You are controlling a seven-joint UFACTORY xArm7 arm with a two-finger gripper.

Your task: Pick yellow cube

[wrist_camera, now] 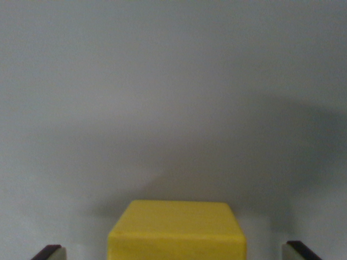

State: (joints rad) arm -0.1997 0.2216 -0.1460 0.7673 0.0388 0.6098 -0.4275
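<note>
In the wrist view, the yellow cube [177,232] sits at the bottom centre of the picture on a plain grey surface [173,81], with its top face and a strip of its near face showing. The end effector [177,252] is spread wide: one fingertip [50,252] shows at the lower left corner of the wrist view and the other at the lower right, each standing well clear of the cube's sides, so nothing is being gripped yet. The cube lies between the two fingers, about midway by the look of it. It appears to be a solid, stiff block with flat faces and slightly softened edges, probably light (painted wood or plastic would fit the matte look, though the material cannot be told for certain), and unlikely to crush or deform under pressure. Its smooth faces may be a touch slippery, so the sensible hold is on the two opposite vertical sides, square on and low enough that the pads meet flat face rather than the rounded upper edge. As for room, the surface around and beyond the cube is bare, with only a soft shadow across it; no rim, wall or neighbouring thing is visible, so closing and lifting straight up look unobstructed.
</note>
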